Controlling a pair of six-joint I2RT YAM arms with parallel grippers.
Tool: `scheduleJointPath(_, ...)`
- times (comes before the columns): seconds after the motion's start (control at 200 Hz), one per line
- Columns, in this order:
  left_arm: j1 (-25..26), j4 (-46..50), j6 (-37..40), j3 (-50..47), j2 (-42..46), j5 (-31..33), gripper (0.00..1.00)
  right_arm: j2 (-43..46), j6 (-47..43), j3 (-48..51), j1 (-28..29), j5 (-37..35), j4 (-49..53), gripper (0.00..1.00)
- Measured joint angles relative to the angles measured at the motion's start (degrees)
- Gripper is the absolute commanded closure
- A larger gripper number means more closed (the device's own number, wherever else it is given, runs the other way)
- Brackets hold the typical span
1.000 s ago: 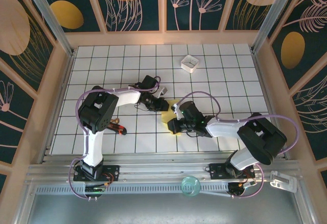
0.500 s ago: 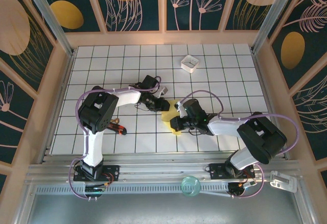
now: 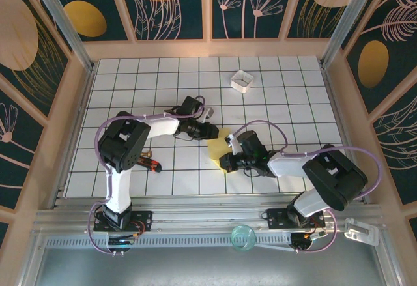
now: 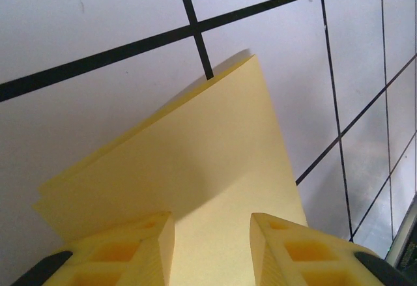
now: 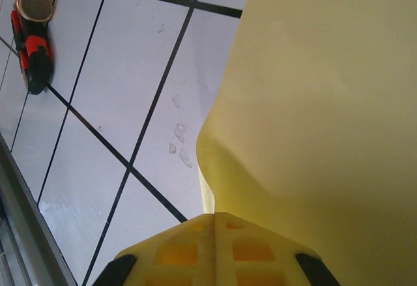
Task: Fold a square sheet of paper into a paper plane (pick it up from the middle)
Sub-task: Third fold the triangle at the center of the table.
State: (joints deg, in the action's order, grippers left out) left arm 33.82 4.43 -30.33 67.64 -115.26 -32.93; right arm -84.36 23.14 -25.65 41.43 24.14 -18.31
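Left gripper (image 4: 212, 234) hovers, jaws parted, just over the folded paper (image 4: 195, 162), whose pointed corner runs straight ahead of it, while the right gripper (image 5: 215, 224), jaws shut, meets the opposite edge, equally near.

1. The sheet of paper (image 4: 215, 169) is thin, matt yellow paper, smooth apart from soft creases.
2. The bench (image 4: 98, 12) is smooth and white with a faint sheen and black ruled lines.
3. The left fingers (image 4: 124, 253) and right fingers (image 5: 176, 253) are matt yellow plastic with moulded hollow cells.
4. The small tool (image 5: 32, 45) looks like glossy red-and-black plastic.
5. The front rails (image 3: 195, 224) are dull grey metal.
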Motion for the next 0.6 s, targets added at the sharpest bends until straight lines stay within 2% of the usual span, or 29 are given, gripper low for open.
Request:
scheduleJointPath(0.425,1.92,-3.19,-2.99,-0.59,0.26,-1.40,0.64,0.00,0.35,0.00,0.00,0.02,-0.04,1.00)
scheduleJointPath(0.601,2.73,-3.26,-2.95,-0.57,0.00,-1.57,0.67,0.00,1.46,-0.11,0.00,0.09,-0.83,1.00)
